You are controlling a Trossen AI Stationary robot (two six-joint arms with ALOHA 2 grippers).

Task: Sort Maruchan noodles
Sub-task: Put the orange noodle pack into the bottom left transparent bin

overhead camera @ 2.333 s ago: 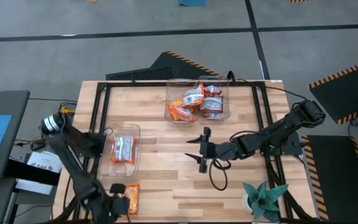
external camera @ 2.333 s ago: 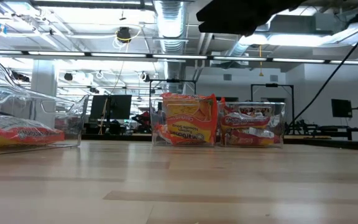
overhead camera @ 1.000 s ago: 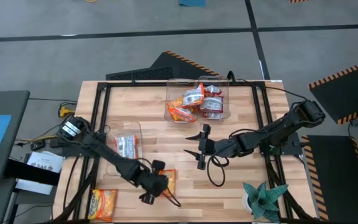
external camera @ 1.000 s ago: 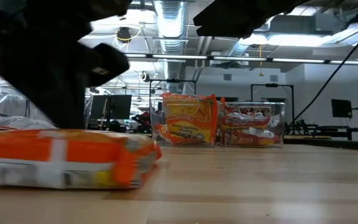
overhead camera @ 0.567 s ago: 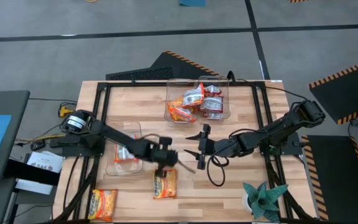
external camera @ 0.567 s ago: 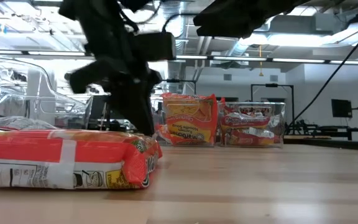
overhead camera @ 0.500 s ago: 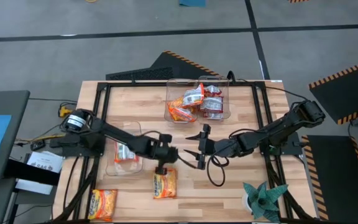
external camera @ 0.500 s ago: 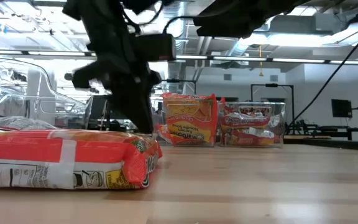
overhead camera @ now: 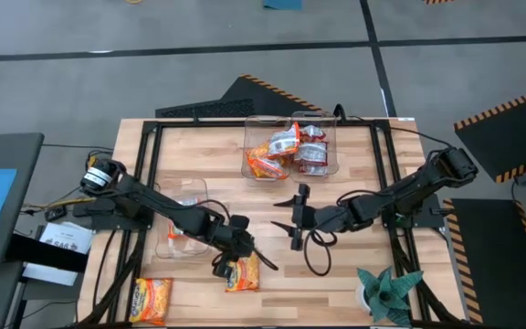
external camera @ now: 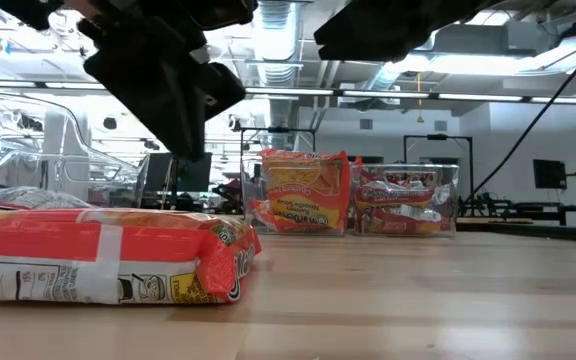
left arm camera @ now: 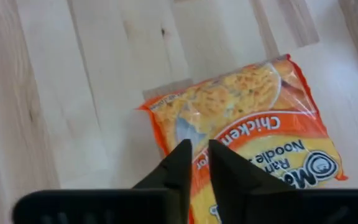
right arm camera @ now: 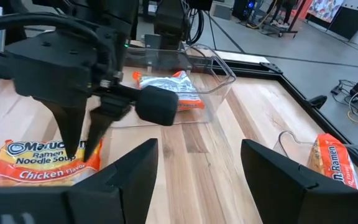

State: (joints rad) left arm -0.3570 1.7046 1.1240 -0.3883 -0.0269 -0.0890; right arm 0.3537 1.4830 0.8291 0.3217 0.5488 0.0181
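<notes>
1. Left gripper (overhead camera: 236, 257) hangs above the orange noodle packet (overhead camera: 242, 272) on the desk's (overhead camera: 354, 274) near-left, jaws nearly together, gripping nothing.
2. Right gripper (overhead camera: 290, 219) waits mid-desk, jaws apart.

We are reading words on a flat orange plastic noodle packet (right arm camera: 42, 163) lying on the wooden table: "Maruchan", "Ramen Noodle Soup" and "Chicken Flavor". From above, the same packet (left arm camera: 253, 134) is showing "Chicken" and "Ramen Noodle", with the brand name cut off after its first two letters. Another orange-yellow packet (right arm camera: 335, 167) near the table edge is showing "Ramen". The print on the packets in the clear bins is too small for us to read.
</notes>
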